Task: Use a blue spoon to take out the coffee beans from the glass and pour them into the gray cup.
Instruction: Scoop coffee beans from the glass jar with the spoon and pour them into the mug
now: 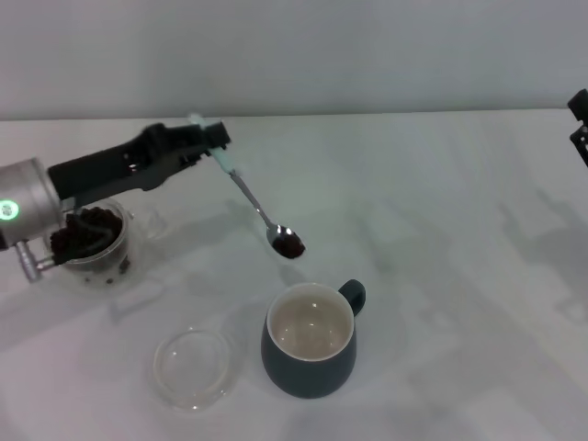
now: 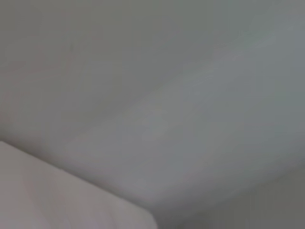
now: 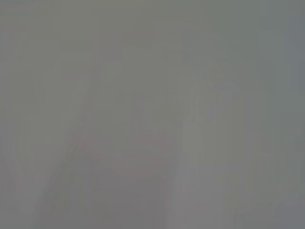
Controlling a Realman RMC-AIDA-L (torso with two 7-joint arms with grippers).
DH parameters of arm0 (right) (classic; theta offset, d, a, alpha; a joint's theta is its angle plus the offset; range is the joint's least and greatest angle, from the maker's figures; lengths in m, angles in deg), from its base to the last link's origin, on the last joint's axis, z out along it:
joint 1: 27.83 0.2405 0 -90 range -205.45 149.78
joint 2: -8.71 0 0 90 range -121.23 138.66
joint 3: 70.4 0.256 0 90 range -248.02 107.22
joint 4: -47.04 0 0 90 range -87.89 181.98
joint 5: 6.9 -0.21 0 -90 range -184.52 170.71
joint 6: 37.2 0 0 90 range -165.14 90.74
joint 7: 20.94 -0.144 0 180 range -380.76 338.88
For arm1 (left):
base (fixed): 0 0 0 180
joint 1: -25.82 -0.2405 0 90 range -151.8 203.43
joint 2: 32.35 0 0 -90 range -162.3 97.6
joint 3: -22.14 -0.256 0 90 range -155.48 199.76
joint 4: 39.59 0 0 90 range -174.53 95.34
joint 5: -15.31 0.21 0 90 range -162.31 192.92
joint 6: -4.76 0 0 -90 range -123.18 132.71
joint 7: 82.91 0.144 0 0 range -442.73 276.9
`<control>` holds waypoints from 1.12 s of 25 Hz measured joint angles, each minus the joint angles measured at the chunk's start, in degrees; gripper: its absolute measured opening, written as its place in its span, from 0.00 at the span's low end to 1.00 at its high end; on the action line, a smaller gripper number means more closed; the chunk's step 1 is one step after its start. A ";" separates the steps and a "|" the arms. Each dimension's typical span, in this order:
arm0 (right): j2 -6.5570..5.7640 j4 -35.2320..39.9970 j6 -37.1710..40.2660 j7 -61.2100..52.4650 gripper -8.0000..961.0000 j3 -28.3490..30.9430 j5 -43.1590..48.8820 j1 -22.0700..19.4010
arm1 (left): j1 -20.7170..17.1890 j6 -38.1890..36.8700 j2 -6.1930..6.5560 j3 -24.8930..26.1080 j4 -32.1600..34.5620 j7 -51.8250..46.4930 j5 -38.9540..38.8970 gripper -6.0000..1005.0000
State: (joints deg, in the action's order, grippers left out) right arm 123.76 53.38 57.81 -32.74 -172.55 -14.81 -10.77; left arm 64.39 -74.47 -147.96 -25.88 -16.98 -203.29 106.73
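In the head view my left gripper (image 1: 209, 140) is shut on the pale handle of the blue spoon (image 1: 248, 195). The spoon slants down to the right, and its bowl carries a small heap of coffee beans (image 1: 289, 246) in the air just behind the gray cup (image 1: 310, 353). That cup stands upright near the front, its cream inside bare, handle to the back right. The glass (image 1: 95, 243) with dark beans sits at the left, partly covered by my left arm. Only a dark edge of the right gripper (image 1: 579, 124) shows at the right border. Both wrist views show plain grey.
A flat clear round glass dish (image 1: 191, 367) lies on the white table (image 1: 459, 276) left of the cup. A pale wall runs behind the table.
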 joint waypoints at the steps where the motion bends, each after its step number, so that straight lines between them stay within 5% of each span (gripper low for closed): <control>1: 0.00 -0.04 0.00 0.00 0.66 0.04 0.00 -0.19 | 0.47 0.45 -0.11 -0.11 0.09 0.23 0.87 0.14; 14: 0.00 -0.26 -0.69 -0.02 0.66 0.49 -0.09 -0.63 | 2.82 2.77 -1.89 -6.01 6.09 4.10 6.96 0.14; 28: 0.00 -0.28 -1.09 -0.16 0.66 0.55 -0.09 -0.62 | 0.85 2.76 -2.76 -12.62 15.08 6.25 8.84 0.14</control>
State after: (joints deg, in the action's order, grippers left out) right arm 123.76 53.10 56.72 -32.90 -171.99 -14.90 -11.40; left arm 65.23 -71.71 -150.72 -38.50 -1.90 -197.05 115.57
